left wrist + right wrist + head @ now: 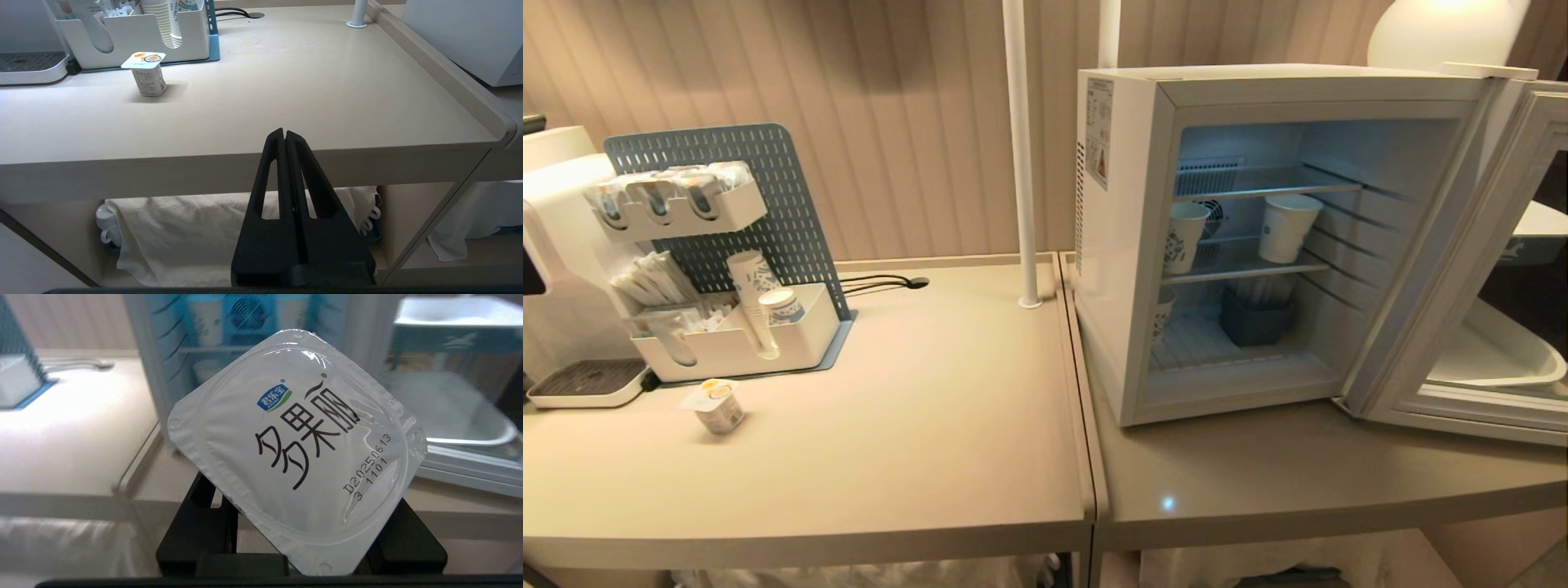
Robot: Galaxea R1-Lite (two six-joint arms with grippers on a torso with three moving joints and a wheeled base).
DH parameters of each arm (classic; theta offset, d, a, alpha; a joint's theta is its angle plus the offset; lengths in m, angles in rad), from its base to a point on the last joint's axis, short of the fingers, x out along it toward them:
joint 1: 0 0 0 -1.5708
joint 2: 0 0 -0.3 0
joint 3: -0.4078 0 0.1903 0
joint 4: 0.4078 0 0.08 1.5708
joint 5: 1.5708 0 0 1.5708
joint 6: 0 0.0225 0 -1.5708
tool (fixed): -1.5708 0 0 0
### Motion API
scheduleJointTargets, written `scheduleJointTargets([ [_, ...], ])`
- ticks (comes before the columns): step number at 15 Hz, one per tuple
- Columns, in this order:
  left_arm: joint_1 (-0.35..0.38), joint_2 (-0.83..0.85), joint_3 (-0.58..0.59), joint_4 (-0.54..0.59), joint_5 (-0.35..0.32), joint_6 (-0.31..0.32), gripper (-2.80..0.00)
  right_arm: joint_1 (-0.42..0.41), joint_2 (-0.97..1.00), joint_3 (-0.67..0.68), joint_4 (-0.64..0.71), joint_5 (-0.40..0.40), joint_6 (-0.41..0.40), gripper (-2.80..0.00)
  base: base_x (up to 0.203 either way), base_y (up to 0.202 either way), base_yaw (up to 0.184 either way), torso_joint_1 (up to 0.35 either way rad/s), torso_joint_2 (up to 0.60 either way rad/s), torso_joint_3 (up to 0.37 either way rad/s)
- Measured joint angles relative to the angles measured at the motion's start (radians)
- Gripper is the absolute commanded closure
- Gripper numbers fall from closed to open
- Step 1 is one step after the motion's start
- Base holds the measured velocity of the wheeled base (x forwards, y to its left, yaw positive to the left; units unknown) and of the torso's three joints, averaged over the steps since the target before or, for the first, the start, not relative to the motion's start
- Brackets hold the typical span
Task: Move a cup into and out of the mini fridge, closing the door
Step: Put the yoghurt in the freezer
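White foil-lidded yogurt cup (pixel 298 457) is filling the centre of the right wrist frame, sitting tilted between the black fingers of the right gripper (pixel 300 539), whose jaws are standing partly apart and clamping the cup's body beneath the lid. Behind it, in the upper middle of that frame, the mini fridge (pixel 1119 245) is showing blurred, with paper cups on its shelf. In the head frame the fridge is occupying the centre right, standing on the beige counter (pixel 1258 482), its door (pixel 1486 269) swinging wide to the right edge. Two paper cups (pixel 1286 227) are resting on the middle wire shelf and a dark bin (pixel 1255 320) is sitting on the fridge floor. At the lower left of that frame a second yogurt cup (pixel 719 406) is standing upright on the table (pixel 915 457), just before a white organiser tray (pixel 735 347) backed by a blue pegboard (pixel 768 196). At the lower centre of the left wrist frame the left gripper (pixel 284 134) is pointing nearly level toward the table, fingers pressed together and holding nothing.
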Motion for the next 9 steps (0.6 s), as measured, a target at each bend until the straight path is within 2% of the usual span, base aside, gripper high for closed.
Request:
scheduleJointTargets([
  [2,0.0,0.0,0.0,0.0,0.0,0.0,0.0,0.001,0.209,-0.075,-0.013,0.068,-0.016,0.0,0.0,0.0,0.0,0.0,0.0,0.0],
  [5,0.0,0.0,0.0,-0.001,0.0,-0.001,0.0,0.004,0.562,-0.131,-0.14,0.137,-0.035,0.0,0.0,0.0,0.0,0.0,0.0,0.0],
  [7,0.0,0.0,0.0,-0.001,0.0,-0.001,0.0,0.013,0.817,-0.162,-0.29,0.138,-0.041,0.0,0.0,0.0,0.0,0.0,0.0,0.0],
  [9,0.0,0.0,0.0,-0.001,0.0,-0.001,0.0,0.035,1.074,-0.224,-0.457,0.099,-0.045,0.0,0.0,0.0,0.0,0.0,0.0,0.0],
])
